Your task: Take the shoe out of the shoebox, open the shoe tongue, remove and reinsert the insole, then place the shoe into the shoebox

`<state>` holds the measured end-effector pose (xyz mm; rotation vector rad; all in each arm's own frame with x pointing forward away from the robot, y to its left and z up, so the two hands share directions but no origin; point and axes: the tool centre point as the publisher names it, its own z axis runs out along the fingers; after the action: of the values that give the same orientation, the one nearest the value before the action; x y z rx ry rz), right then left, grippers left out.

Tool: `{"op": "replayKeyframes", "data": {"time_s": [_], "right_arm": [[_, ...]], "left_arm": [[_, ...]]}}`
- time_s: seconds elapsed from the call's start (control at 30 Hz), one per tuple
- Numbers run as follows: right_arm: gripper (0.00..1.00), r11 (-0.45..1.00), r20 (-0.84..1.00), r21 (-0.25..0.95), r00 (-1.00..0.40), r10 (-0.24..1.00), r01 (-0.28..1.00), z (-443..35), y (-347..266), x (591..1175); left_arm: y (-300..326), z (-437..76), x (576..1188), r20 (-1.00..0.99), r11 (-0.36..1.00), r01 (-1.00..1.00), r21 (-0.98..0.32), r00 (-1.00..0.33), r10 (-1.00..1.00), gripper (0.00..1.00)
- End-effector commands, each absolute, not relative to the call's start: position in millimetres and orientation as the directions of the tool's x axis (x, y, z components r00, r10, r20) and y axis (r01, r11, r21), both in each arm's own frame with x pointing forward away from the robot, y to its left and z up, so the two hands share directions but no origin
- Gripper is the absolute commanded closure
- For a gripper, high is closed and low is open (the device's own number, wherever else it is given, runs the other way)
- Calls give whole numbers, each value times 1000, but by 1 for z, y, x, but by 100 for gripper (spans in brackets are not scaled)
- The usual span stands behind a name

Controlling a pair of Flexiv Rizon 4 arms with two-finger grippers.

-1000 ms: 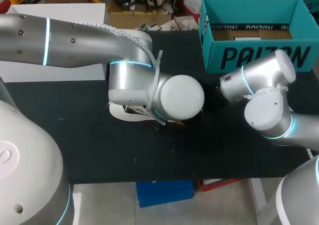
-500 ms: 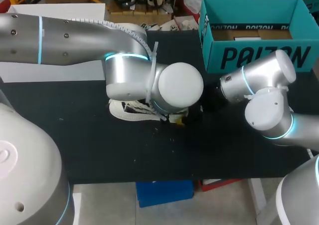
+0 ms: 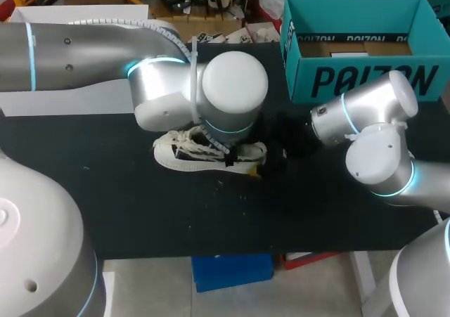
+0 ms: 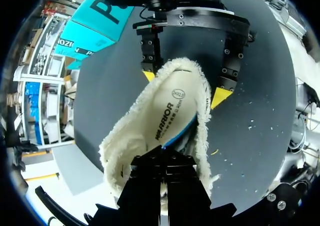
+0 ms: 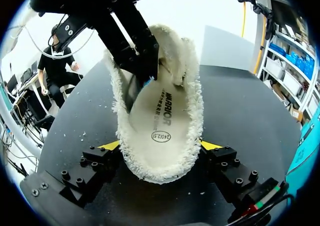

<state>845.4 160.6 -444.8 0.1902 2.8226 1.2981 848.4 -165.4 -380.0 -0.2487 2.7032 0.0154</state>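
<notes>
Shoe (image 3: 211, 155): a cream, fleecy shoe lying near the middle of the black desk (image 3: 211, 218), well apart from the box.
Shoe axis: its length runs roughly parallel to the desk's near edge, heel toward the right edge and toe toward the left edge; the opening faces up.
Insole (image 4: 172, 110): pale and printed, lying inside the shoe, with a bit of blue showing deeper toward the toe.
Right gripper (image 5: 160, 147): clamped on the heel, one yellow tip pressed into the fleece on each side; in the left wrist view it (image 4: 185, 85) sits at the shoe's far end.
Right arm: comes in from the near right corner, forearm low over the desk, wrist pointing left along the shoe's length.
Left gripper (image 4: 162, 151): reaches down into the shoe's opening from above, forward of the heel; whether it grips anything cannot be told.
Left arm: crosses from the left edge over the far half of the desk, its wrist bent downward above the shoe's middle.
Shoebox (image 3: 358, 71): teal, open-topped, at the far right corner of the desk.
</notes>
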Motion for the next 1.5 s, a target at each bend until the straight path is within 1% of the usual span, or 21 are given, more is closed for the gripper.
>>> {"op": "replayKeyframes", "data": {"time_s": [0.03,0.8,1.1,1.13,1.2,1.23,1.3,1.37,1.4,1.5], "right_arm": [[100,646,24,757,-992,123,99,-445,164,843],[100,646,24,757,-992,123,99,-445,164,843],[100,646,24,757,-992,123,99,-445,164,843],[100,646,24,757,-992,123,99,-445,164,843],[100,646,24,757,-992,123,99,-445,164,843],[100,646,24,757,-992,123,99,-445,164,843],[100,646,24,757,-992,123,99,-445,164,843],[100,646,24,757,-992,123,99,-445,164,843],[100,646,24,757,-992,123,99,-445,164,843],[100,646,24,757,-992,123,99,-445,164,843]], "left_arm": [[-162,-372,850,-381,985,-166,-47,-909,-171,100],[-165,-356,833,-257,982,-161,-98,-949,-181,100],[-183,-367,837,-271,987,-136,-86,-950,-154,100],[-185,-369,838,-271,987,-134,-85,-950,-152,89],[-187,-373,840,-274,988,-131,-77,-950,-148,88],[-187,-373,840,-275,988,-131,-77,-950,-147,84],[-190,-375,840,-309,990,-128,-64,-940,-141,65],[-191,-376,839,-318,990,-123,-65,-938,-137,58],[-191,-377,839,-334,991,-120,-59,-933,-132,56],[-190,-378,837,-346,991,-119,-57,-929,-132,56]]}}
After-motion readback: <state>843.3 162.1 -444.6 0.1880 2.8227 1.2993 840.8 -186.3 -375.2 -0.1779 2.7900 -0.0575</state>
